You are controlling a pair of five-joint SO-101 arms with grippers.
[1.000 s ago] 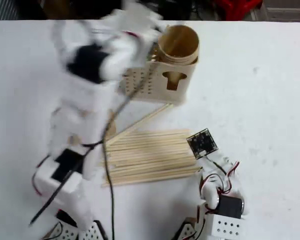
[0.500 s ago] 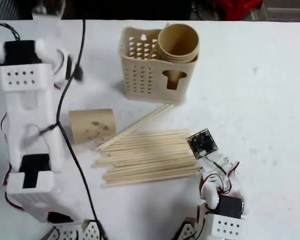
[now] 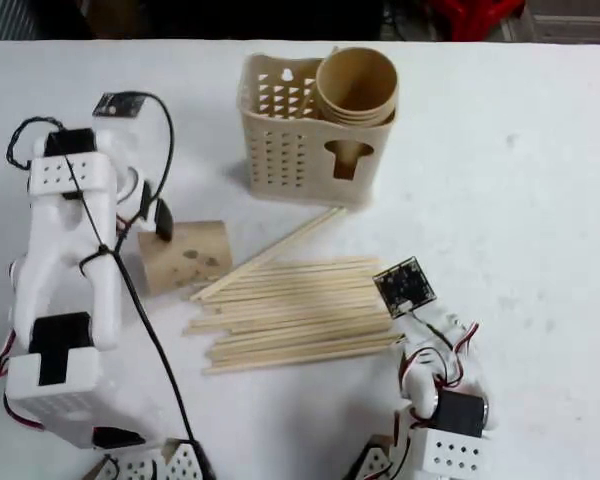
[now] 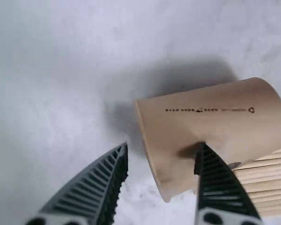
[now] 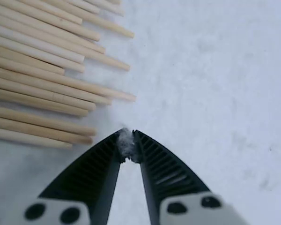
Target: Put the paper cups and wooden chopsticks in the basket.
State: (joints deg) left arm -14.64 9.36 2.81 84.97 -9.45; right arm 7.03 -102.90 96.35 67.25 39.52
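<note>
Now the left arm has swung away from the basket (image 3: 280,150), out toward the table's (image 3: 500,180) left edge, then back in and down beside the lying paper cup (image 3: 185,255).
- Stack of cups (image 3: 357,85) stands upright in the basket's right compartment, same as a second ago.
- Lying cup has shifted slightly: on its side, just left of the chopsticks (image 3: 295,310), one loose stick slanting toward the basket's foot.
- Right arm unmoved.

Judgement: a cup drop looks finished and the last cup is next. The chopsticks are all still on the table, so the task is under halfway.

Views compared:
- High view gives the layout, but the left arm's body hides how its jaws stand.
- Left wrist view settles it: left end effector (image 4: 162,147) is spread wide at one end of the cup, with one finger over the cup's side and the other over bare table. Contact cannot be told; nothing is gripped yet.
- Right wrist view: right end effector (image 5: 128,140) pinched together, empty, tips low over the table just off the chopstick ends.
</note>
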